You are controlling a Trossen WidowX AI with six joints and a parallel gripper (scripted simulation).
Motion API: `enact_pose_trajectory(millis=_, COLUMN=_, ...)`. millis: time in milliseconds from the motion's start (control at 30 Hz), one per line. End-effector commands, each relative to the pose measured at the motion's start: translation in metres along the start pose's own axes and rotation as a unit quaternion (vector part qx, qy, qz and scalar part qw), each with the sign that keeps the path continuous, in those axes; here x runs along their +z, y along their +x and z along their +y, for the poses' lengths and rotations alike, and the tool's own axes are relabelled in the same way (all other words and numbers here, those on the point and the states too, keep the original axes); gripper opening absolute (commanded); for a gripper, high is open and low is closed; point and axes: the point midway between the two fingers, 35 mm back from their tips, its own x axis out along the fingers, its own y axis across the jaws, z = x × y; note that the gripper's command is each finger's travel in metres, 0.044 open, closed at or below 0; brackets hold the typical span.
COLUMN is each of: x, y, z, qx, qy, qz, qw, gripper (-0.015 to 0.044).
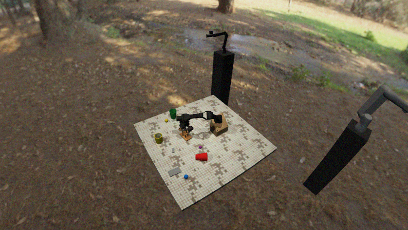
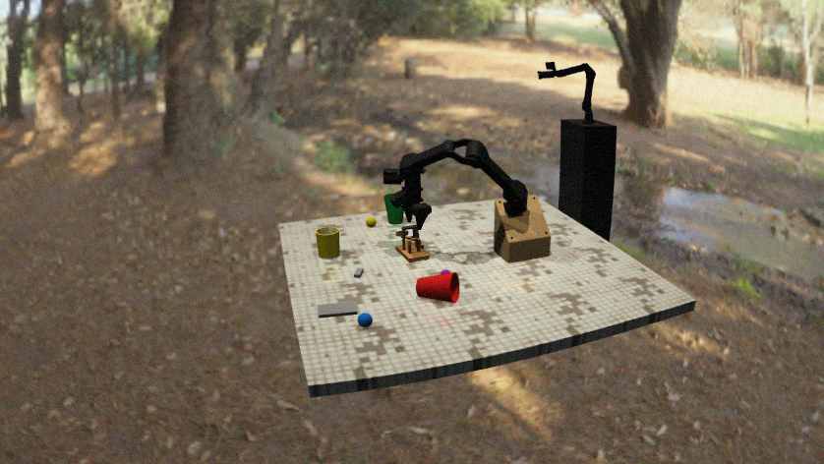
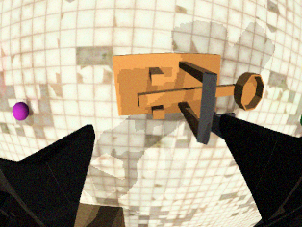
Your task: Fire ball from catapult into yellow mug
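Outdoors — pale checkered tabletop [image 1: 239,148] [image 2: 518,317] [image 3: 48,29], leaf-strewn ground [image 1: 71,171] [image 2: 144,345] around.

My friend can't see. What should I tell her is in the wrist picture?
A small orange wooden catapult with an empty ring-shaped cup sits on a tiled-pattern tabletop, below the open black end effector. A purple ball lies off to the left.

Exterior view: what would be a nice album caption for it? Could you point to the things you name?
Open hand [image 2: 416,225] above a small catapult [image 2: 412,252], with the yellow mug [image 2: 327,242] standing and a red cup [image 2: 437,286] on its side.
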Motion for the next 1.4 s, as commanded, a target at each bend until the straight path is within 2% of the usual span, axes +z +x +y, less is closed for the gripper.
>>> enact_pose_trajectory(millis=0, x=0.0002, y=-0.0019, z=0.0010, qx=0.000, qy=-0.062, qz=-0.001, qw=0.998, gripper=0.0440)
enact_pose_trajectory(millis=333, x=0.0002, y=-0.0035, z=0.0014, qx=-0.001, qy=-0.233, qz=-0.002, qw=0.972, gripper=0.0440)
enact_pose_trajectory(millis=667, x=0.0002, y=-0.0051, z=0.0019, qx=-0.002, qy=-0.397, qz=-0.003, qw=0.918, gripper=0.0440)
enact_pose_trajectory(millis=1000, x=0.0002, y=-0.0067, z=0.0023, qx=-0.004, qy=-0.549, qz=-0.003, qw=0.836, gripper=0.0440)
enact_pose_trajectory(millis=1367, x=0.0002, y=-0.0085, z=0.0028, qx=-0.005, qy=-0.695, qz=-0.003, qw=0.719, gripper=0.0440)
